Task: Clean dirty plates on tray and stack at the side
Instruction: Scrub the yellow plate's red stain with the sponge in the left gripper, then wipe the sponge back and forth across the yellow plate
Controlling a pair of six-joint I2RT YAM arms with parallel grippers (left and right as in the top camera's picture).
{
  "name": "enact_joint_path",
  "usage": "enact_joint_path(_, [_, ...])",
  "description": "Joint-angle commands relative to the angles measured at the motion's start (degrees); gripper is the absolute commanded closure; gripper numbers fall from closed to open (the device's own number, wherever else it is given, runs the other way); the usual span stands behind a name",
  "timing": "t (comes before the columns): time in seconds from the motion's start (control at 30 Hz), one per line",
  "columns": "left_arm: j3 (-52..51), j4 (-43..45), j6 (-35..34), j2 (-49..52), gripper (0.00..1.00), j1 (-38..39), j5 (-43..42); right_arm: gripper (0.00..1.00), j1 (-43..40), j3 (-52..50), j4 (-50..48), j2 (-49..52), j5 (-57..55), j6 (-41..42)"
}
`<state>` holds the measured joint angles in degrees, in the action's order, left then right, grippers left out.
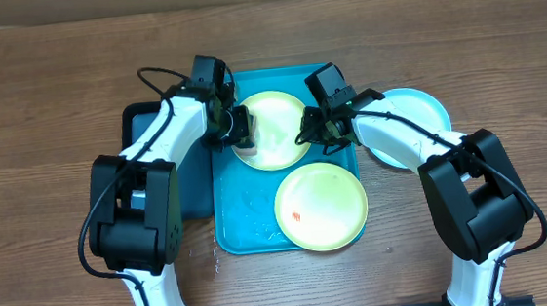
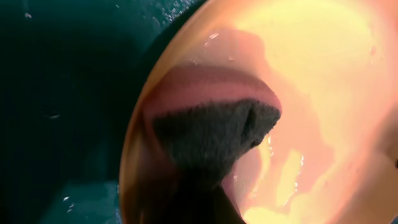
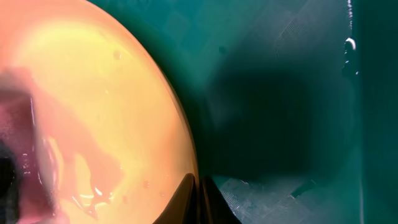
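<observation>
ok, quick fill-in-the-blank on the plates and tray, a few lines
1. The plate off the tray is light ____.
2. ____ yellow-green plates lie on the tray.
3. The left gripper, holding a sponge, and the right gripper are both at the ____ yellow-green plate (far or near).
4. The red smear is on the ____ one.
Missing: blue; two; far; near.

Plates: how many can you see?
3. One yellow-green round plastic plate at the far end of the turquoise plastic tray, a second yellow-green plate at its near right corner, a light blue plate on the wooden table.
</observation>
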<state>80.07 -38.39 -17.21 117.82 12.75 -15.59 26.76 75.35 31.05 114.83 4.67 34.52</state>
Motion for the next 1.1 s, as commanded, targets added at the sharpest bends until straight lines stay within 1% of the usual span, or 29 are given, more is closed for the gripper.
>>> enact_joint_path(0.0, [-3.52,2.40,-0.02,3.26,0.96,1.05,-6.01,0.96,0.28,-0.42,-0.35,0.39,0.15,-0.22])
enact_joint_path(0.1, [-3.82,3.89,0.07,6.78,0.96,1.31,-12.26,0.96,0.28,-0.42,-0.33,0.39,0.15,-0.22])
enact_joint_path(0.2, [-3.82,5.70,0.04,8.74,0.96,1.05,-24.24,0.96,0.28,-0.42,-0.33,0.39,0.17,-0.22])
enact_joint_path(0.27, [-3.48,7.45,0.04,8.26,0.96,0.52,-29.94,0.96,0.28,-0.42,-0.33,0.39,0.17,-0.22])
enact_joint_path(0.37, [-1.44,7.96,0.04,6.25,0.96,-0.68,-32.68,0.96,0.28,-0.42,-0.33,0.39,0.15,-0.24])
enact_joint_path(0.5, [1.84,6.71,0.07,0.96,0.96,-2.08,-29.62,0.96,0.28,-0.44,-0.28,0.39,0.15,-0.24])
enact_joint_path(0.57, [2.54,6.67,0.07,-2.32,0.96,-2.34,-26.32,0.96,0.28,-0.44,-0.31,0.39,0.15,-0.24])
enact_joint_path(0.63, [2.56,5.99,0.11,-5.99,0.96,-2.25,-20.70,0.96,0.28,-0.42,-0.33,0.39,0.15,-0.24])
enact_joint_path(0.73, [2.56,3.76,0.66,-8.92,0.96,-1.79,-12.83,0.96,0.28,-0.42,-0.35,0.39,0.15,-0.24])
enact_joint_path(0.8, [2.56,2.12,1.38,-9.27,0.96,-1.03,-8.02,0.96,0.28,-0.42,-0.42,0.39,0.17,-0.24])
enact_joint_path(0.93, [2.45,-0.37,2.43,-6.93,0.96,0.52,-1.97,0.96,0.28,-0.44,-0.55,0.39,0.15,-0.24])
enact_joint_path(1.07, [2.43,-1.07,3.06,-2.34,0.96,1.44,-0.92,0.96,0.28,-0.42,-0.55,0.39,0.15,-0.24])
